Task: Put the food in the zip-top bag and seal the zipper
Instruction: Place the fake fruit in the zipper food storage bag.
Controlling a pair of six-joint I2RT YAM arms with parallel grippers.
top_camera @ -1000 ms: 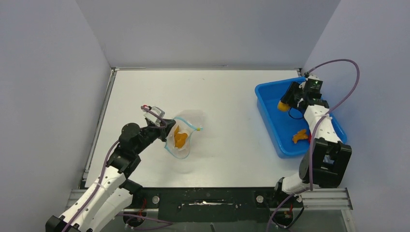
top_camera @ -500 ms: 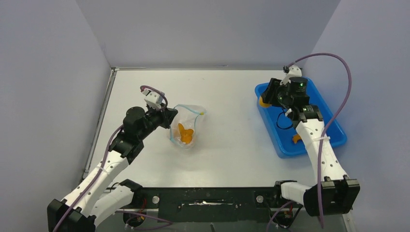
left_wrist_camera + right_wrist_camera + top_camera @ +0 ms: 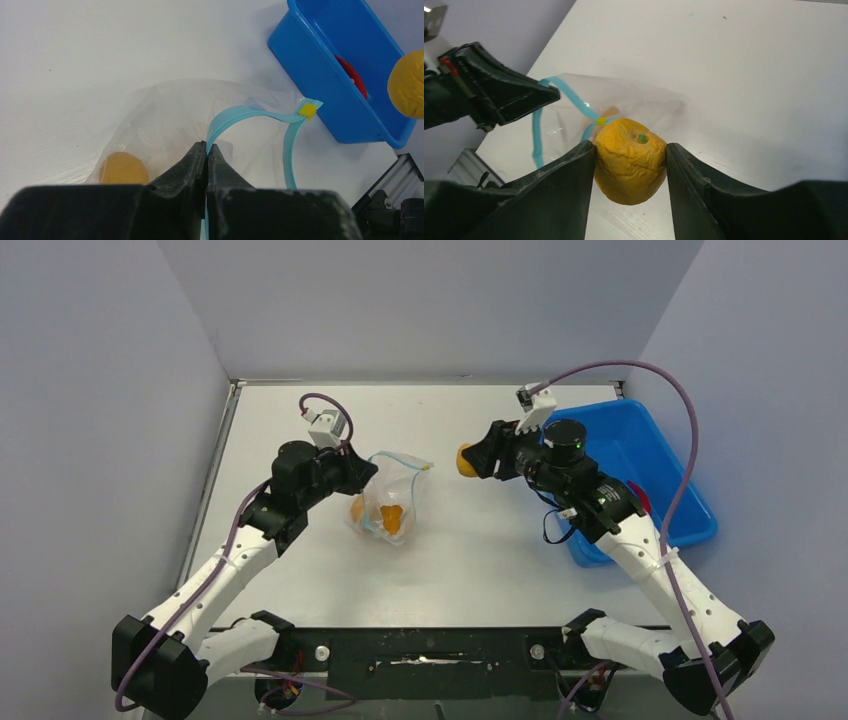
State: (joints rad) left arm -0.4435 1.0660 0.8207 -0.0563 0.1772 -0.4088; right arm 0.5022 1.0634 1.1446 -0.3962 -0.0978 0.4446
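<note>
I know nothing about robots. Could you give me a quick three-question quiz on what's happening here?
1. True or false: the right gripper holds an orange fruit that is not yet inside the zip-top bag.
2. What does the left gripper pinch? A: the orange fruit. B: the bag's mouth edge at the zipper. C: nothing.
3. Fill in: the red piece lies in the blue ____.

Key: 1 true; 2 B; 3 tray.
</note>
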